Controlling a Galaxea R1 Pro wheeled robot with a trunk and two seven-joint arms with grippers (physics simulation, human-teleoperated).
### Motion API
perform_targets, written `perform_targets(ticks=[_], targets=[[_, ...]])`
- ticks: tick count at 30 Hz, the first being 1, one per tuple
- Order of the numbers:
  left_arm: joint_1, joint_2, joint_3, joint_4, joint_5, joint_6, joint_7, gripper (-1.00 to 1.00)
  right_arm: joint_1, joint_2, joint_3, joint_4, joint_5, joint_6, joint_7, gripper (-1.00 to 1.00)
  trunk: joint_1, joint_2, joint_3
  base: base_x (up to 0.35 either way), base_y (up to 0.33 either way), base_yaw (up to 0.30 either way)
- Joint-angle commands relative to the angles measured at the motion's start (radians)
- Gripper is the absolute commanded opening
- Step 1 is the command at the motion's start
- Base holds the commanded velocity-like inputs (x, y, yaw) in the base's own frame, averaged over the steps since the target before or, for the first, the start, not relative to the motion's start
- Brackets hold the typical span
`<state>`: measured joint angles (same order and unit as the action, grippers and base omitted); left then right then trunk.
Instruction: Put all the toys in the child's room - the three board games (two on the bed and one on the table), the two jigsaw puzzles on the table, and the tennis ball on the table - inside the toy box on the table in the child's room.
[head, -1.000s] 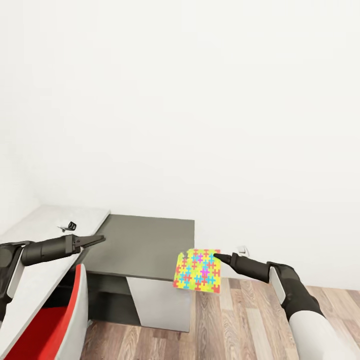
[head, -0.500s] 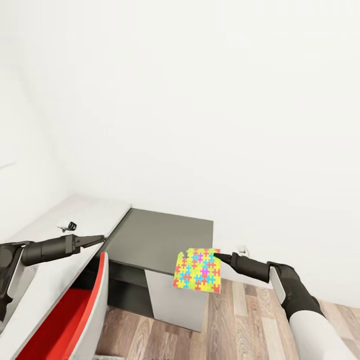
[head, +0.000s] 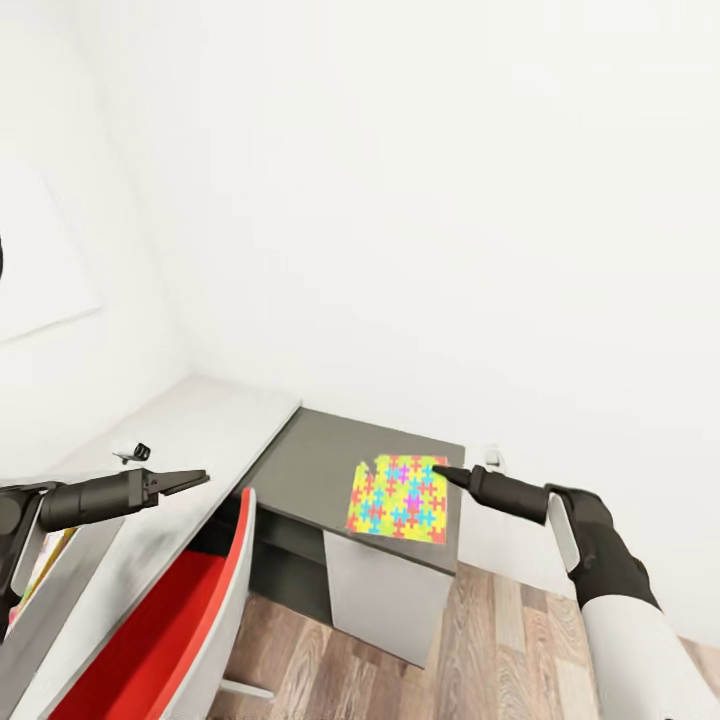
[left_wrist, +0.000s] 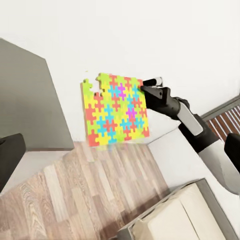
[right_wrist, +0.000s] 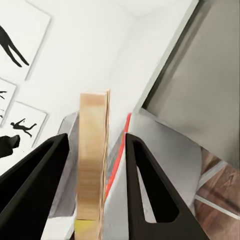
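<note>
While turned toward a corner of the child's room (head: 420, 200), faced white walls above a brown plank floor (head: 500, 650). Ran along the left wall as a long table (head: 200, 420) with a pale top, then dropped to a lower dark grey cabinet section (head: 320, 460) with a light door (head: 385, 600). Stood tucked against the pale part: a chair (head: 190, 620), red seat and white shell. Hung in the air off the cabinet's near corner, touching no surface: one jigsaw puzzle (head: 398, 497), face toward the head camera, seen against the dark top there and against the white wall from the left wrist. Was pinched at its upper right corner by the right gripper (head: 440, 472), one finger on each face in the right wrist view, the puzzle edge-on between them. Reached out over the pale top, well apart from the puzzle: the left gripper (head: 200, 479), fingers wide open with nothing between them. Showed just beyond it: a small dark-and-white part of the same arm's wrist.
</note>
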<state>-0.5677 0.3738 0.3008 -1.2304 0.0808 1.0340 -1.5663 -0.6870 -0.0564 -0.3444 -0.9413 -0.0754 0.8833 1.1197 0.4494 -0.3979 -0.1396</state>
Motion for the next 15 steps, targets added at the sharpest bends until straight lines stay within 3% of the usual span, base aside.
perform_targets(ticks=[1, 6, 15], targets=[[-0.001, 0.000, 0.000, 0.000, -0.001, 0.011, -0.004, 1.00, -0.019, 0.000, -0.001, -0.007, -0.001, 0.021, 0.000, -1.00, 0.001, -0.002, -0.003, 0.000, 0.000, 0.241], [-0.001, 0.000, 0.000, 0.000, -0.001, 0.011, -0.004, 1.00, -0.082, 0.006, 0.000, -0.016, -0.001, 0.047, -0.001, -1.00, 0.001, -0.002, -0.009, 0.000, 0.000, 0.239], [-0.001, 0.000, 0.000, 0.000, -0.001, 0.010, -0.004, 1.00, -0.094, 0.028, 0.001, -0.013, 0.003, 0.049, -0.001, -1.00, 0.001, -0.002, -0.019, 0.000, 0.000, 0.238]])
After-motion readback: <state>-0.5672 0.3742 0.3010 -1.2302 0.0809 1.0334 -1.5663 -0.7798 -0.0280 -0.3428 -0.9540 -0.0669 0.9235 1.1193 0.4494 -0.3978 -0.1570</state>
